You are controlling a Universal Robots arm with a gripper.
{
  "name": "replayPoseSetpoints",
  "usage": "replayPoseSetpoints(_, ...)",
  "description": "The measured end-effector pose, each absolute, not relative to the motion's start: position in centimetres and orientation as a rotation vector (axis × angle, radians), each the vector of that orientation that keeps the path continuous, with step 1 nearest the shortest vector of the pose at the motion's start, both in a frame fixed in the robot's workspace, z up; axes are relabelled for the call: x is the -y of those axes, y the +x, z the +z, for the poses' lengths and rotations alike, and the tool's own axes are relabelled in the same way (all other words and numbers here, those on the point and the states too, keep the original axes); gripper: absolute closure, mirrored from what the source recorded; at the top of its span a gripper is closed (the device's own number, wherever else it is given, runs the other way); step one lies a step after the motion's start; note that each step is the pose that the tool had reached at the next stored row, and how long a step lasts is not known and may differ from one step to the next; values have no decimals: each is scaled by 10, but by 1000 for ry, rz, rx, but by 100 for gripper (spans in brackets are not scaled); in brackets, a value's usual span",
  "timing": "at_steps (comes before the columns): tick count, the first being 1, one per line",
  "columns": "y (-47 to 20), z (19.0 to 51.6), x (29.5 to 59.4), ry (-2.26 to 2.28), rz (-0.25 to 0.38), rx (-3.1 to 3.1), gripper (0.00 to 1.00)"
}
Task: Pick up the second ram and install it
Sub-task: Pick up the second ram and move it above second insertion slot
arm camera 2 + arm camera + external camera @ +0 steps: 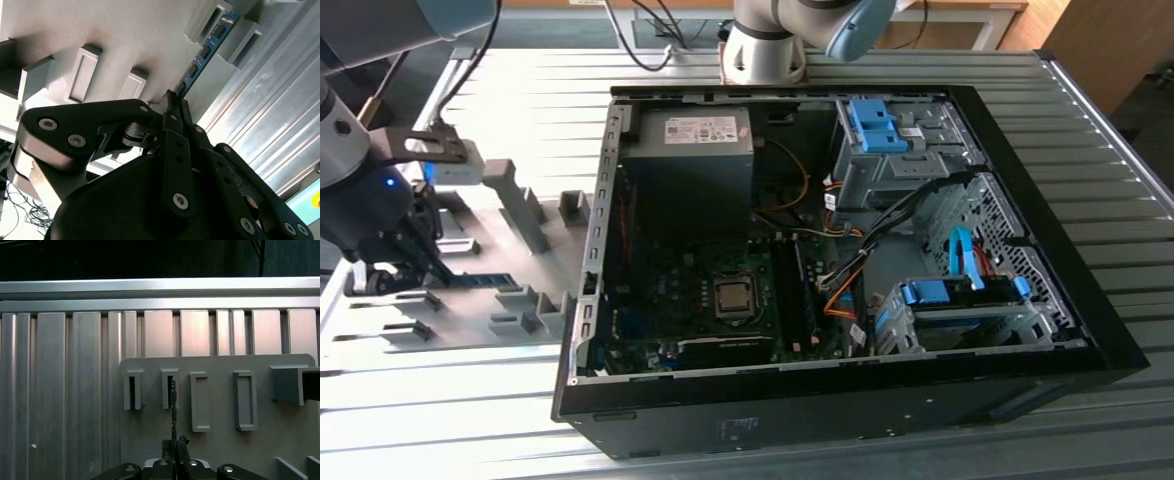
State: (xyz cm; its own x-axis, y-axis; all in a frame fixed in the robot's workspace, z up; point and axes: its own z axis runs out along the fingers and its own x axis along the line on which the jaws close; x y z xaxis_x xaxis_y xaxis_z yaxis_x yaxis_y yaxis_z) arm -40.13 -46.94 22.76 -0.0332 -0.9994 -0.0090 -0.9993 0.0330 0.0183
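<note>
The second ram (202,55) is a thin blue-green stick with small black chips. It is held on edge above the grey holder plate (125,30), its far end over a grey block. My gripper (176,97) is shut on its near end, one finger on each face. The first wrist view looks along the stick (173,405), a thin dark line running from the gripper (175,444) over a slotted block. In the exterior view the gripper (424,275) is low over the plate at that view's left, with the stick (491,279) pointing toward the computer case.
An open computer case (1067,330) lies on the ribbed metal table (480,420), with the motherboard (707,290) and its long memory slots (794,290) exposed. Blue drive clips (874,125) and cables fill its far side. Grey blocks (520,205) rise from the holder plate.
</note>
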Motion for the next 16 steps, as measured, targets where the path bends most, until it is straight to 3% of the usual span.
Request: replayPoseSetpoints(16,-401,242,469,2180,-30,2253,86)
